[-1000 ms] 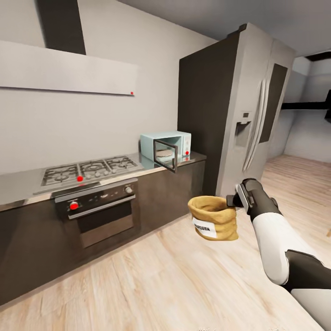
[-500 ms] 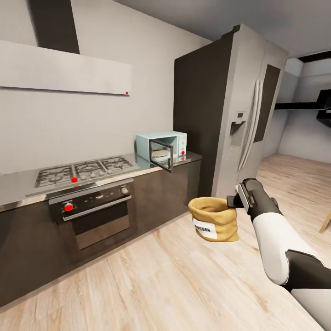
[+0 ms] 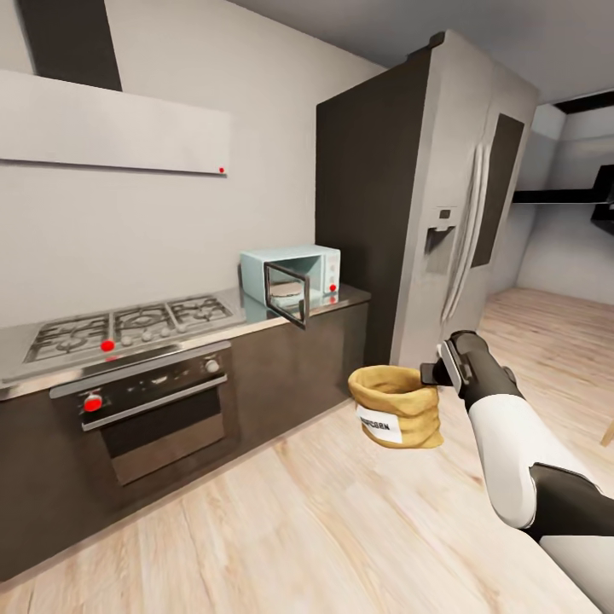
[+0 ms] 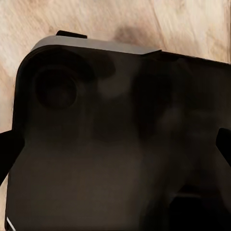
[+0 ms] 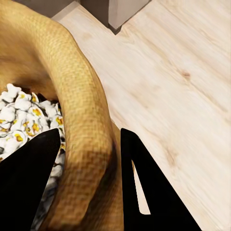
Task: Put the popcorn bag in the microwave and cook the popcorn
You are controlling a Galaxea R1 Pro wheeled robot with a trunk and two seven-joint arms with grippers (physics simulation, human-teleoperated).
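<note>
head view has slid right since before, my right gripper [image 3: 433,373] pinching the popcorn bag [image 3: 397,415] rim over open wood floor [image 3: 298,520], microwave [image 3: 291,275] door open past the countertop [image 3: 341,299] edge, left gripper i cannot tell

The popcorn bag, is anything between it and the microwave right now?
Nothing visible blocks it. The right gripper holds the popcorn bag by its rim over open wooden floor, and the microwave on the countertop has its door open.

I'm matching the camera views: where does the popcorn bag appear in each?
Head view: popcorn bag low and right of centre, held over the wooden floor.
Right wrist view: its rim between the tool's fingers.
Left wrist view: not in it.
Shared landmark: the wooden floor.
</note>
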